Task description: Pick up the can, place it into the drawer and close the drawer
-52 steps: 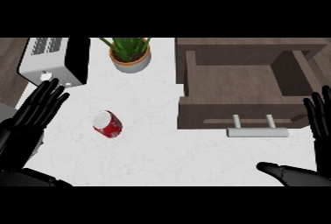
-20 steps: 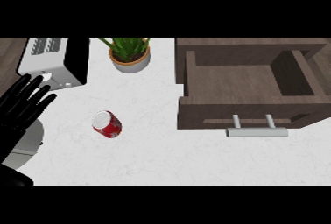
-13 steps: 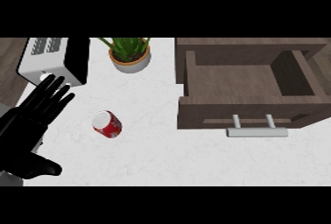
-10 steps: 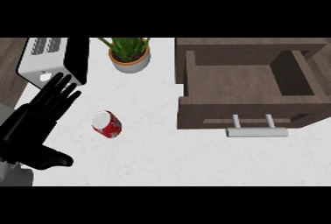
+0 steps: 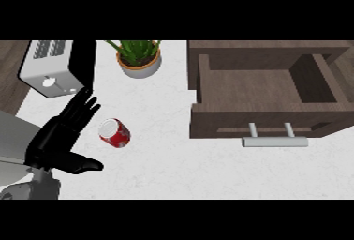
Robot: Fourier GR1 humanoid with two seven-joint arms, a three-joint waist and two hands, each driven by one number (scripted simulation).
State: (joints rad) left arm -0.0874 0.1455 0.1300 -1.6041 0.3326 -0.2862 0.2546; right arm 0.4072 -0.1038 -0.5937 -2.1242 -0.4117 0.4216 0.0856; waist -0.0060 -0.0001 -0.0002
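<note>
left hand (image 5: 59, 138) at 9 o'clock of can (image 5: 114, 132), fingers splayed, unclenched, holding nothing, thumb apart for side grasp; drawer (image 5: 266, 91) open at 2 o'clock.

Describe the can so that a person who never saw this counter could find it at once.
On the white counter, look left of the open wooden drawer, below the potted plant. The can stands upright beside the open left hand. It is the only red thing there.

The white table (image 5: 166, 159) carries a red can (image 5: 114, 133) just right of the left hand (image 5: 61, 140), a toaster (image 5: 52, 68) and potted plant (image 5: 140, 56) beyond it, and a drawer (image 5: 266, 101) far right.
</note>
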